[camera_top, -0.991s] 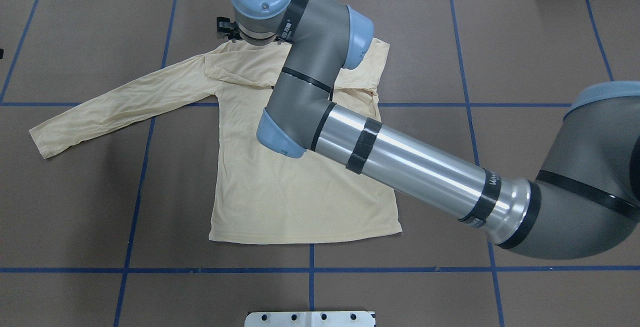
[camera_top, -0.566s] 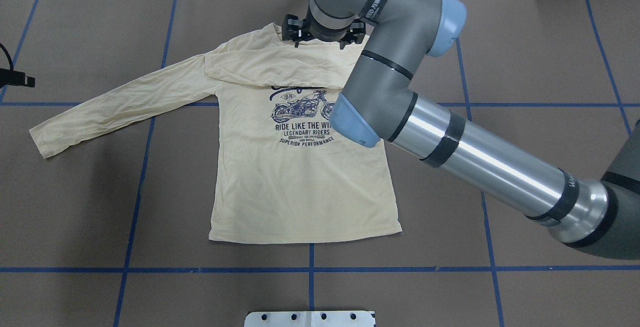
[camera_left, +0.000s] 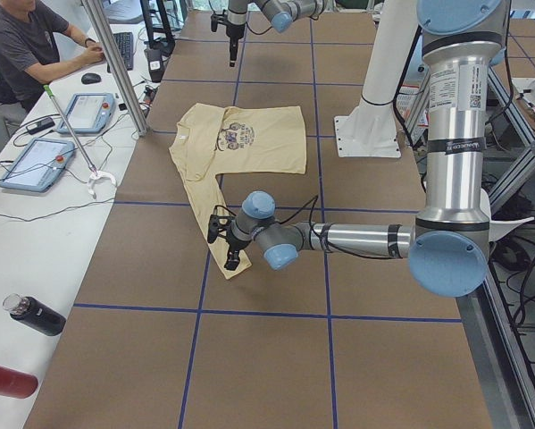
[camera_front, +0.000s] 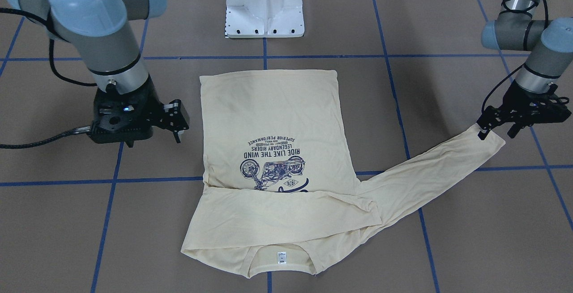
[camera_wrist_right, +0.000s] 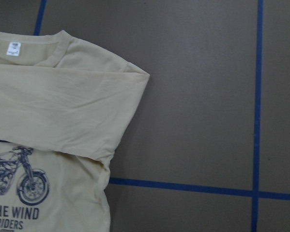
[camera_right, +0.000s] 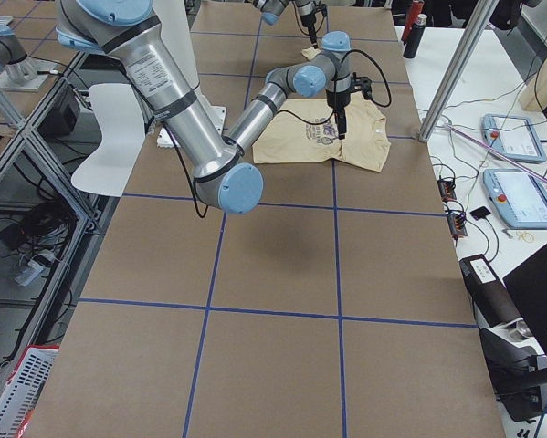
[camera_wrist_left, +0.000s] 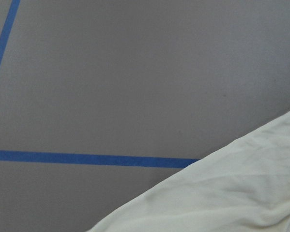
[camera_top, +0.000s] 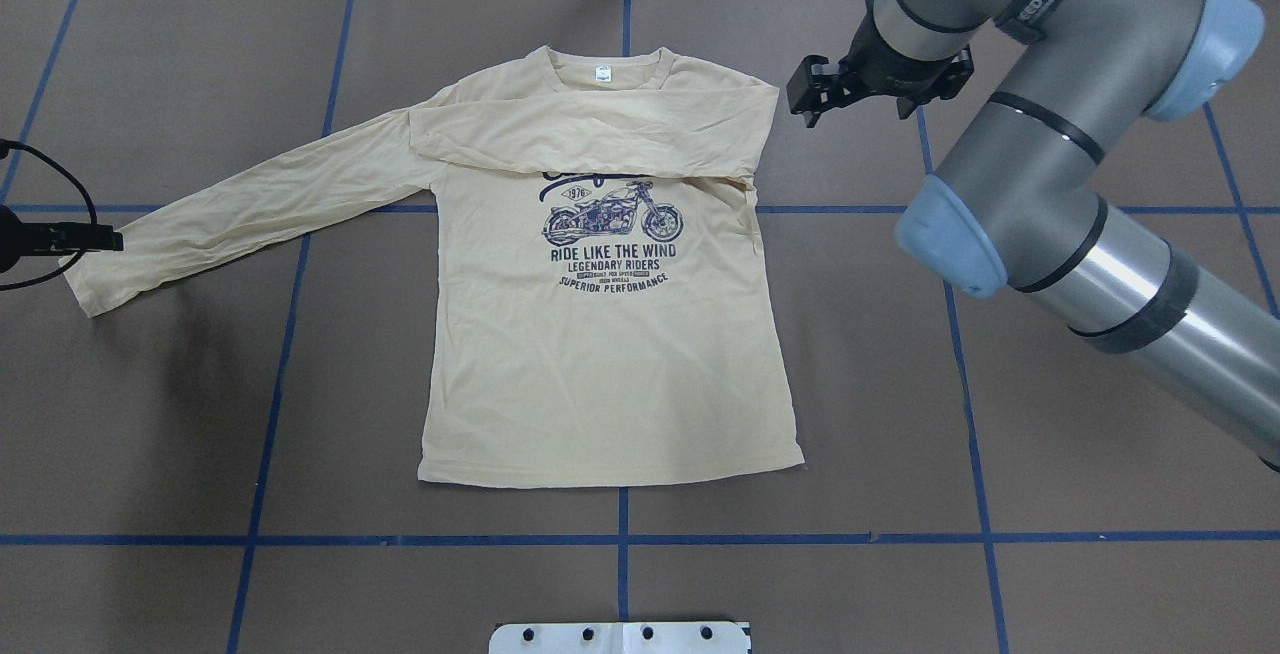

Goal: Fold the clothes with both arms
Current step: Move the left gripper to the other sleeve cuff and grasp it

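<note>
Garment: cream long-sleeved T-shirt [camera_top: 600, 364], flat on the brown counter [camera_top: 1000, 434], motorcycle print [camera_top: 612, 234] face up, neck label [camera_top: 602, 74] at the edge farthest from the robot.
Sleeves: one sleeve [camera_top: 590, 134] lies folded across the chest, covering the top of the print. The other sleeve [camera_top: 250, 204] stretches out straight toward the robot's left side.
Left tool [camera_front: 496, 135]: low over the cuff [camera_front: 490, 143] of the outstretched sleeve, fingers apart either side of its end, apparently not yet clamped on cloth.
Right tool [camera_top: 800, 92]: just beside the folded shoulder, off the fabric, fingers spread and empty.
Handling: thin, limp knit. It looks light, likely to drape, wrinkle and drag across the counter rather than keep a shape.
Hold point: pinch the cuff end through both layers. A shallow bite on one layer would probably slip free.
Step in hand: likely bringing the outstretched sleeve across the chest.
Risk: lifting too little could rumple the sleeve already laid.
</note>
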You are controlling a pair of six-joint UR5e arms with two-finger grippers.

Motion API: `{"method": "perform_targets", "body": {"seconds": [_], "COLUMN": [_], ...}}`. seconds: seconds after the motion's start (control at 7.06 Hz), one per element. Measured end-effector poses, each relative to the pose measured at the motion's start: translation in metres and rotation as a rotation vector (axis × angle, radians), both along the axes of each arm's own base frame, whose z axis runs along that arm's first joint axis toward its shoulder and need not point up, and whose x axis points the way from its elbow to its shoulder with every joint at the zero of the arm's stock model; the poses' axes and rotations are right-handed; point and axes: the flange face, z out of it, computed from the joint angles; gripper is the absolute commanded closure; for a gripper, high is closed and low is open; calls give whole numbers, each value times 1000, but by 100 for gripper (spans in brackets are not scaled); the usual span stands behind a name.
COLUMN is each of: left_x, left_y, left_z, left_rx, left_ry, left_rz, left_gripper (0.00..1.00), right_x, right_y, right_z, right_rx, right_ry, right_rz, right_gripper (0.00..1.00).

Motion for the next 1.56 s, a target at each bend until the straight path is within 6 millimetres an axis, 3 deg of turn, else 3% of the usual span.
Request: {"method": "perform_targets", "body": {"seconds": [0.28, 0.42, 1.56], "left_x": [0, 1, 9], "left_y": [9, 11, 13], "left_z": [17, 23, 35], "left_rx": [-20, -28, -49], "left_ry": [-28, -36, -48], "left_rz": [1, 5, 19], "left_gripper": [4, 12, 28], "right_x": [30, 34, 44], "right_y": [-4, -4, -1], "right_z": [26, 29, 28], "right_rx": [-5, -6, 2], "right_ry": [1, 1, -20], "right_rz": [-44, -47, -41], "right_gripper": [0, 0, 0]}}
